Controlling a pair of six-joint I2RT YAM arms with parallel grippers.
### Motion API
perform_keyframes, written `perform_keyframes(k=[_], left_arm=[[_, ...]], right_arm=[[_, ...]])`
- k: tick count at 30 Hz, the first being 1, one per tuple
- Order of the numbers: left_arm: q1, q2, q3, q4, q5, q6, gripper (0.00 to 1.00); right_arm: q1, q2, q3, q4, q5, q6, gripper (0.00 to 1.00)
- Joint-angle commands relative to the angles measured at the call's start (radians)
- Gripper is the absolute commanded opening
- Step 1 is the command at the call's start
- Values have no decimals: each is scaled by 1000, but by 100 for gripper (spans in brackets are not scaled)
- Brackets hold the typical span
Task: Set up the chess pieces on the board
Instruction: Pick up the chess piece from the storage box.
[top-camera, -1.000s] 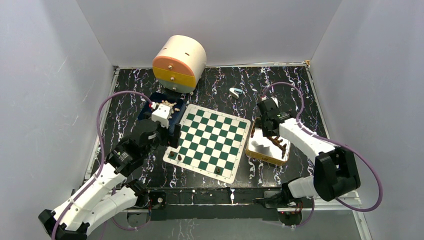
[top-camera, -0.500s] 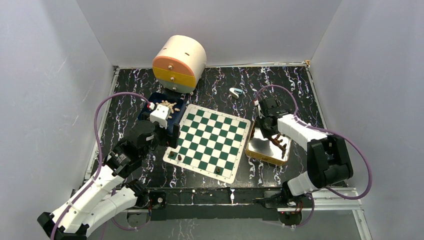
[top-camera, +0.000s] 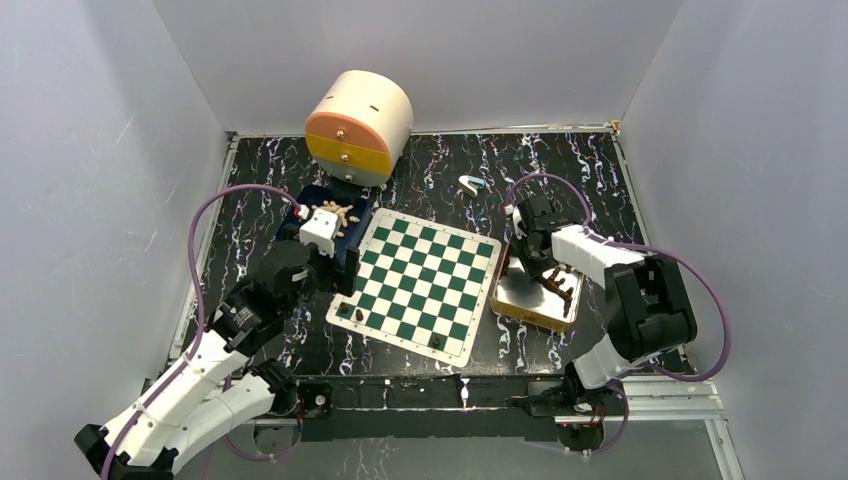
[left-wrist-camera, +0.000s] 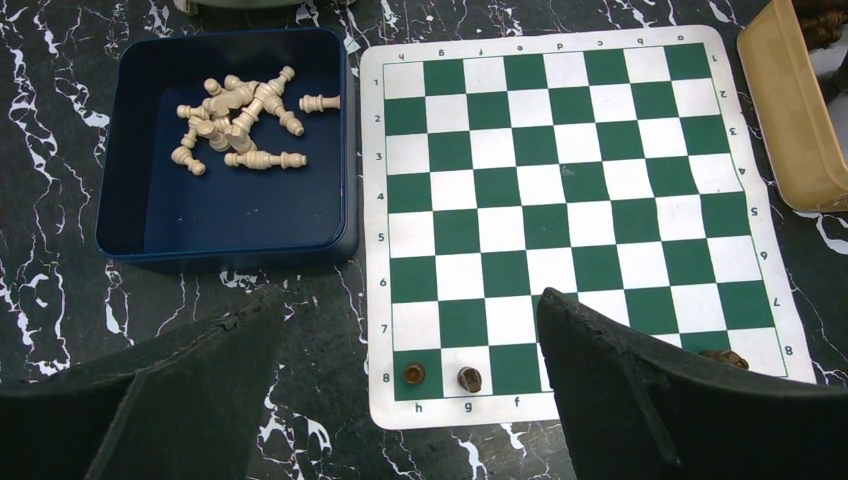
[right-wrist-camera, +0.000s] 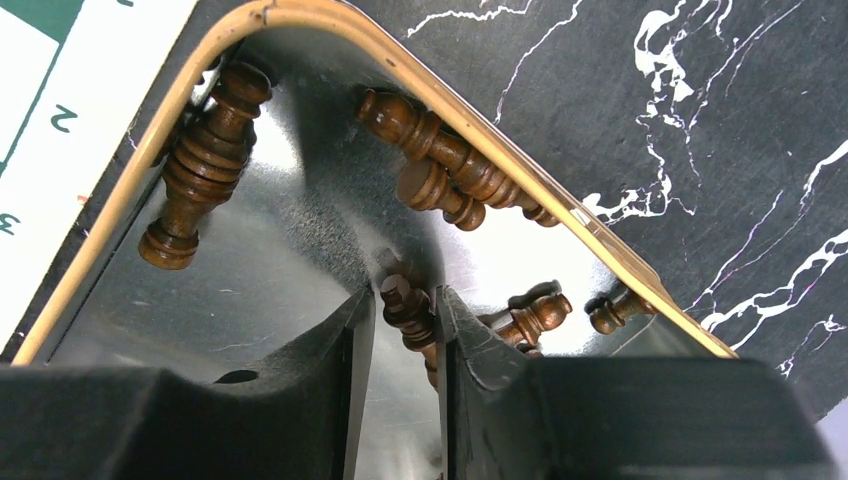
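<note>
The green and white board (top-camera: 425, 283) (left-wrist-camera: 580, 190) lies mid-table. Three dark chess pieces stand along its near edge (left-wrist-camera: 413, 374) (left-wrist-camera: 468, 378) (left-wrist-camera: 725, 357). Pale pieces (left-wrist-camera: 230, 120) lie heaped in a blue box (left-wrist-camera: 345, 130) left of the board. My left gripper (left-wrist-camera: 410, 300) hovers open above the board's near left corner, holding nothing. My right gripper (right-wrist-camera: 405, 295) reaches down into the gold-rimmed tin (right-wrist-camera: 300, 15) right of the board. Its fingers are shut on one dark brown piece (right-wrist-camera: 408, 310). Other dark pieces (right-wrist-camera: 200, 165) (right-wrist-camera: 440, 160) lie loose in the tin.
A round cream cabinet with orange and yellow drawers (top-camera: 358, 128) stands at the back left. A small white and blue object (top-camera: 471, 184) lies behind the board. White walls close in the black marbled table on three sides.
The right arm's elbow has swung in and up toward the tin while its gripper stays low inside it. The left arm has hardly moved.
</note>
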Motion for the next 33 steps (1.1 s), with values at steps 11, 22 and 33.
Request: perform_keyframes(k=[11, 22, 33], left_arm=[[-3, -15, 2, 12, -54, -5, 94], [-3, -6, -29, 55, -49, -48, 94], [-3, 52, -19, 73, 111, -66, 84]], right_arm=[[-3, -64, 75, -52, 25, 2, 18], [-3, -198, 112, -97, 46, 85, 12], [-4, -333, 63, -45, 64, 217, 10]])
